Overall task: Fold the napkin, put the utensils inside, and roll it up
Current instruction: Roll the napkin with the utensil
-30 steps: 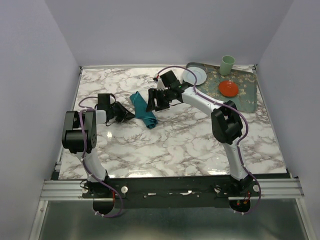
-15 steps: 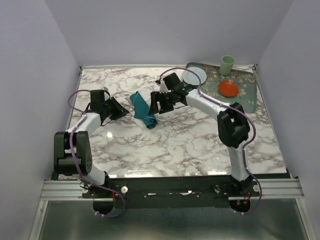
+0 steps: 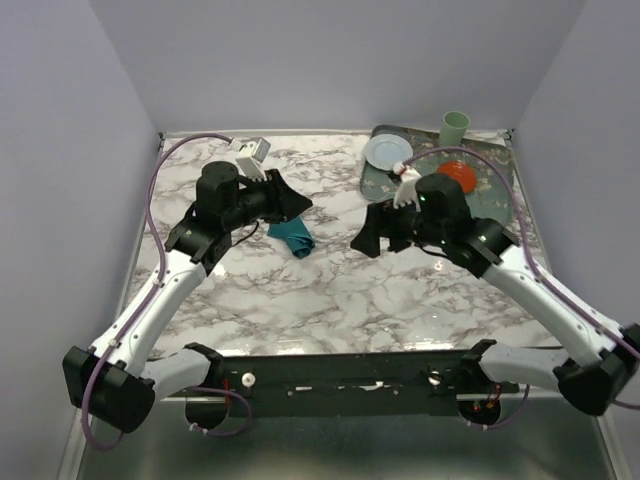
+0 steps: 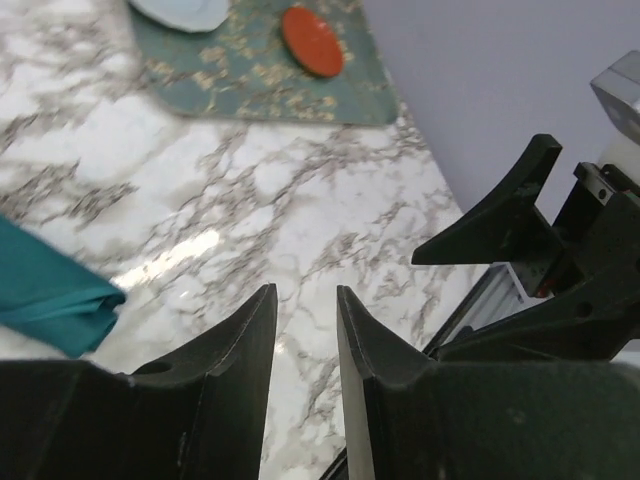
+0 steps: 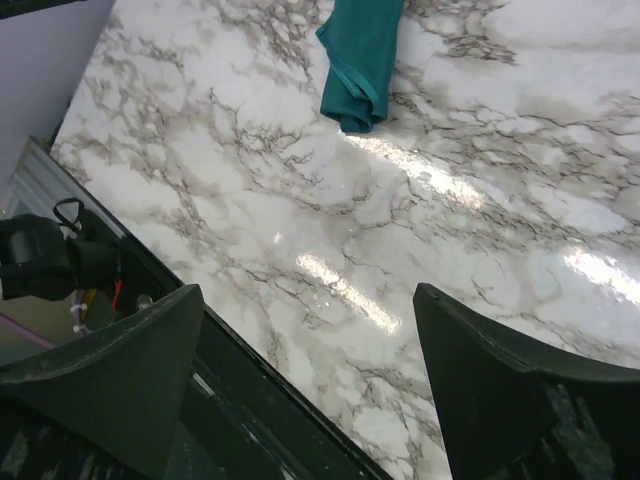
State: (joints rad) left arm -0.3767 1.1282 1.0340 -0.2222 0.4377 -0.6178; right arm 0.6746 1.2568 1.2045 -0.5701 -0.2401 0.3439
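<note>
The teal napkin (image 3: 293,234) lies as a small folded bundle on the marble table; it also shows in the left wrist view (image 4: 50,296) and the right wrist view (image 5: 362,58). No utensils show in any view. My left gripper (image 3: 298,205) hangs raised just above and behind the napkin, its jaws a narrow gap apart (image 4: 303,300) and empty. My right gripper (image 3: 368,240) hangs to the right of the napkin, apart from it, wide open (image 5: 305,292) and empty.
A patterned grey-green tray (image 3: 495,195) at the back right carries a white plate (image 3: 388,152), a red plate (image 3: 457,176) and a green cup (image 3: 455,129). The tray (image 4: 250,85) and red plate (image 4: 312,40) show in the left wrist view. The table's metal front rail (image 3: 340,375) is near.
Both arms have lifted and drawn back from the napkin. The right gripper moved right and nearer. The left arm swung up over the table. The napkin lies where it was.
</note>
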